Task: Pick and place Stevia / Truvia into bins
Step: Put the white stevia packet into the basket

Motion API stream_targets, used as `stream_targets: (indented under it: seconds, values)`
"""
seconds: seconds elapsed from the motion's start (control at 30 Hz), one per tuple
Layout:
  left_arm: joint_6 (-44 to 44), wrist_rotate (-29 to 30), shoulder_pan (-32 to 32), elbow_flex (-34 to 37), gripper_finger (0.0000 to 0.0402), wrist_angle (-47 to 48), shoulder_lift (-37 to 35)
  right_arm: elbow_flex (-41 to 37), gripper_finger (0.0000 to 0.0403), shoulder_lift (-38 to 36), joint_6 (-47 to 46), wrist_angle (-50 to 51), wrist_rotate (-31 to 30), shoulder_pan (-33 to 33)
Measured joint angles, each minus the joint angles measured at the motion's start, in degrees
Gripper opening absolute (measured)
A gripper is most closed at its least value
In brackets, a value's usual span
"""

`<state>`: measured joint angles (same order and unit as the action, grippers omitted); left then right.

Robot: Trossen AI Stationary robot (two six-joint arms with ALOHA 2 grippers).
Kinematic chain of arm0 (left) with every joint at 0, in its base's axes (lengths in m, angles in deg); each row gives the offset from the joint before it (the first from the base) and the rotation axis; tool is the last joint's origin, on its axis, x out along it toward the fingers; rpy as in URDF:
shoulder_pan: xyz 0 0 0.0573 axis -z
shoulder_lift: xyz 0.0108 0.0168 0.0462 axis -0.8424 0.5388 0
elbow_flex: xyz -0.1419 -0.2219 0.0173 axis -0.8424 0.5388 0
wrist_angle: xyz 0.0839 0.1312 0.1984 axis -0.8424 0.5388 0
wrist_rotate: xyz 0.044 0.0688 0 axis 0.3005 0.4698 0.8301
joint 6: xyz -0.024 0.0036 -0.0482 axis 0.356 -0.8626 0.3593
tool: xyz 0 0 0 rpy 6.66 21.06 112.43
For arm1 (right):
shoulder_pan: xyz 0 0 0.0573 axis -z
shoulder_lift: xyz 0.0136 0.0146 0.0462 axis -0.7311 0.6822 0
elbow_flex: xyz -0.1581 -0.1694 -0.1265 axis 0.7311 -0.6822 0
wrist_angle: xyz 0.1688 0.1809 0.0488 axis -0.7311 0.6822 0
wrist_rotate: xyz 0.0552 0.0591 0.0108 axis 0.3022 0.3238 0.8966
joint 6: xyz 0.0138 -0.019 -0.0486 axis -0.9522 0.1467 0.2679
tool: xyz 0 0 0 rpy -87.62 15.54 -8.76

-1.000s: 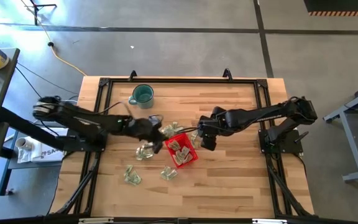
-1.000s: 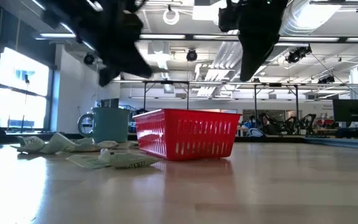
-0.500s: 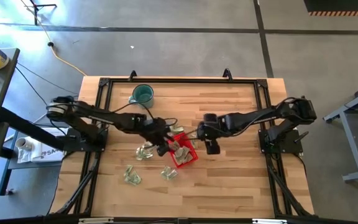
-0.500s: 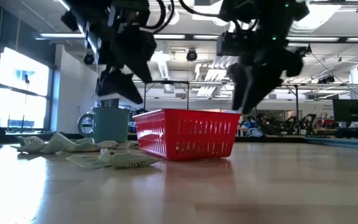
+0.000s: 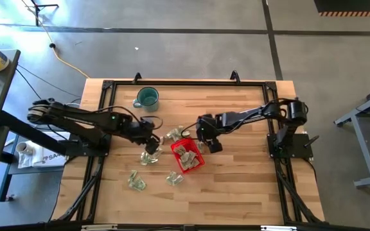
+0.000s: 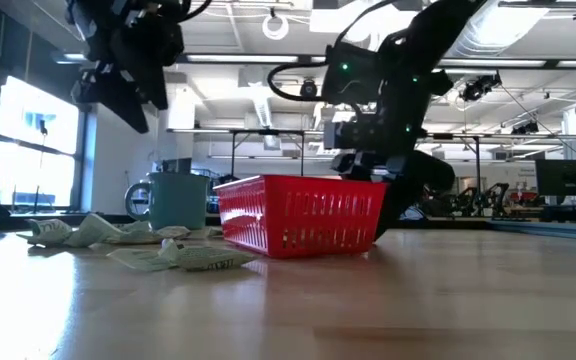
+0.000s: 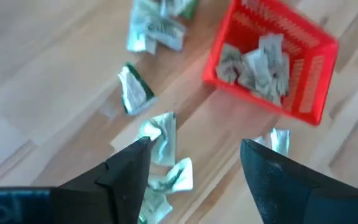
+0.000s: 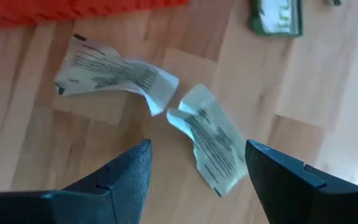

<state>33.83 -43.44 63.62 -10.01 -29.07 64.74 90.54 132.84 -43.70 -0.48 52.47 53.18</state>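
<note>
The red bin [image 5: 186, 156] stands mid-table with several Stevia sachets [image 7: 257, 62] inside. Loose pale green and white sachets lie flat on the wood: a few left of the bin [image 5: 148, 157], more nearer the front [image 5: 135, 181], others behind it [image 5: 172, 133]. My left gripper [image 5: 151, 147] hovers open, high above the sachets left of the bin [image 7: 160, 134]. My right gripper [image 5: 205, 142] is open and low by the bin's far right side, above two crumpled sachets [image 8: 207, 134], touching neither.
A teal mug [image 5: 147, 97] stands at the far left of the table. A black frame [image 5: 185, 83] runs round the tabletop. Bare wood lies at the near and right sides.
My left gripper went right over the red bin, then drew back toward the table's left. My right gripper came down from well above the bin to just over the table, shifting slightly left and toward the far edge beside the bin.
</note>
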Motion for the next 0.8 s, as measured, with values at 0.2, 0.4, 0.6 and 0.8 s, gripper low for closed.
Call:
stream_targets:
  seconds: [0.2, 0.4, 0.6, 0.8]
  values:
    - [1.44, 1.98, -0.22, 0.00, 0.0248, 3.33, -2.33, 0.09, 0.0231, 1.70, -2.11, -1.22, 1.88, 0.72]
    - [1.01, 3.22, -0.22, 0.01, 0.0227, 4.13, -2.42, 0.06, 0.0147, 1.96, -9.58, -2.06, 3.09, 3.62]
    - [-0.86, 3.80, -0.26, 0.00, 0.0214, 3.77, -2.42, 0.04, 0.0030, 1.74, -17.63, -1.55, 2.35, 6.53]
    - [-4.13, 5.04, -0.39, 0.00, 0.0209, 3.92, -2.42, -0.23, 0.0022, -4.43, -28.10, 0.66, 0.91, 5.36]
